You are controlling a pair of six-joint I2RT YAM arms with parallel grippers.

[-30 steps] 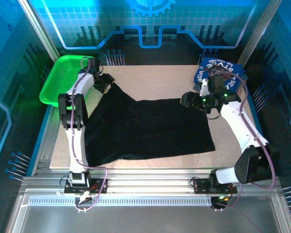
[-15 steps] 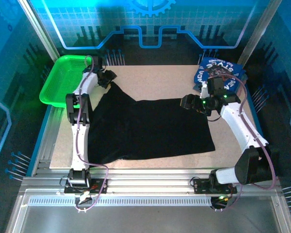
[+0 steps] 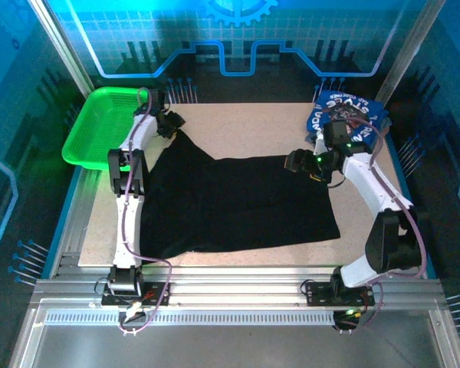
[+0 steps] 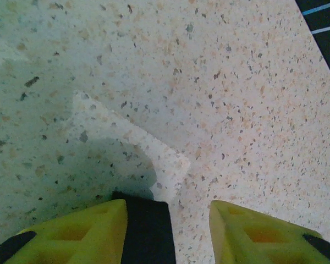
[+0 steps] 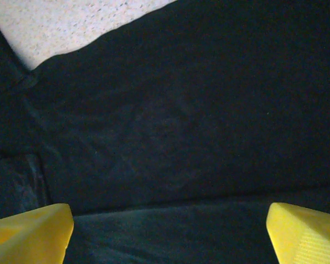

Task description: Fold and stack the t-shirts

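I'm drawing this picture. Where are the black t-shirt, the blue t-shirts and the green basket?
black t-shirt (image 3: 245,203): top view, middle of the spread cloth.
blue t-shirts (image 3: 345,102): top view, white lettering on the top one.
green basket (image 3: 96,130): top view, its bare floor.

From above, the enclosure is lit chiefly by cyan-blue panels (image 3: 230,46) on the back wall, which tint the upper frame. The bench (image 3: 253,123) is evenly bright, without glare. The green basket (image 3: 92,134) is oversaturated. The black t-shirt (image 3: 238,203) is underexposed, its folds barely legible. At the left pincer (image 4: 179,225), bench speckle is sharp, a soft greenish shadow lies lower left, and the yellow fingers (image 4: 71,236) blur. At the right pincer (image 5: 168,231), the picture is dim and low-contrast.
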